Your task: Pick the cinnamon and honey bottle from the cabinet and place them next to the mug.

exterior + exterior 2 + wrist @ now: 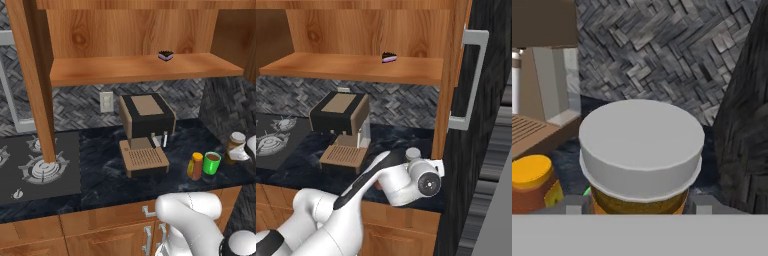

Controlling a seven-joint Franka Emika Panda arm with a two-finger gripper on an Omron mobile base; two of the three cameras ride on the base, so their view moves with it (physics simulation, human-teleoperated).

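The honey bottle, an amber jar with a grey lid, stands upright between my fingers (pixel 573 204). My gripper (pixel 639 206) is shut on the jar's body just below the lid. In the left base view the honey bottle is low over the counter, just right of the green mug (pixel 212 163), with my gripper (pixel 243 152) reaching in from the right edge. The red-brown cinnamon with its yellow cap stands on the counter, touching the mug's left side. The cinnamon also sits at the hand view's lower left. The cabinet (pixel 135 67) hangs above.
A small slice of cake (pixel 165 55) sits on the cabinet shelf. A coffee machine (pixel 145 131) stands mid-counter, left of the cinnamon. The stove (pixel 35 167) is at far left. An open wooden cabinet door with a grey handle (pixel 471 80) rises close on the right.
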